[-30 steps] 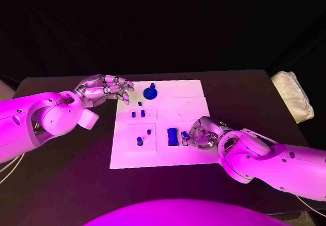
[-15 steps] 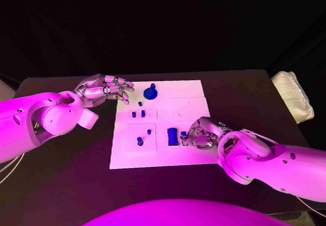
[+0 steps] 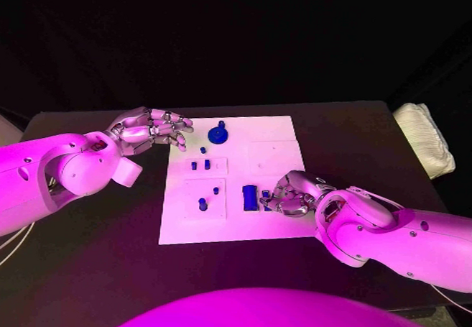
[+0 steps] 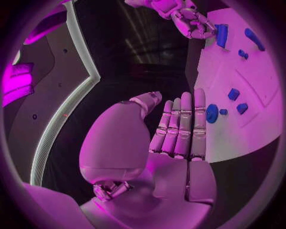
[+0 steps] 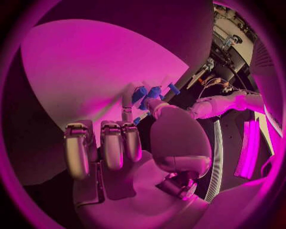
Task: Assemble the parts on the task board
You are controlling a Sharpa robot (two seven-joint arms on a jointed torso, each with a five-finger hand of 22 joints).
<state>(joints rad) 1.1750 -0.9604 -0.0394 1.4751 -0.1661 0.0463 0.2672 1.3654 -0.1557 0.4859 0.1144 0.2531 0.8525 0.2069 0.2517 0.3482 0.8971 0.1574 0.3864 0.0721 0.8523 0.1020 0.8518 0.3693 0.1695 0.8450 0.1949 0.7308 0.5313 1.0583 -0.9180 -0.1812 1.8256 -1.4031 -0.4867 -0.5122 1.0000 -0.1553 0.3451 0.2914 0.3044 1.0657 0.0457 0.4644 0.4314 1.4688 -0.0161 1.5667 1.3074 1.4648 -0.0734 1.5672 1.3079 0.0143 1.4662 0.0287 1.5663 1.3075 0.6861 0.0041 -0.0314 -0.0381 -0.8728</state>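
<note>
Task board (image 3: 267, 146) mid-frame on black table (image 3: 109, 224). Right hand (image 3: 290, 195) at board's lower right edge, pinching small blue part (image 3: 266, 196) beside upright blue block (image 3: 249, 198). Left hand (image 3: 149, 129) at board's upper left corner, fingers loosely spread, holding nothing. Blue disc part (image 3: 217, 135) near board's top.

The task board (image 3: 269, 154) looked smooth and matt, the table (image 3: 340, 135) dull black, the arms (image 3: 420, 242) glossy plastic.
</note>
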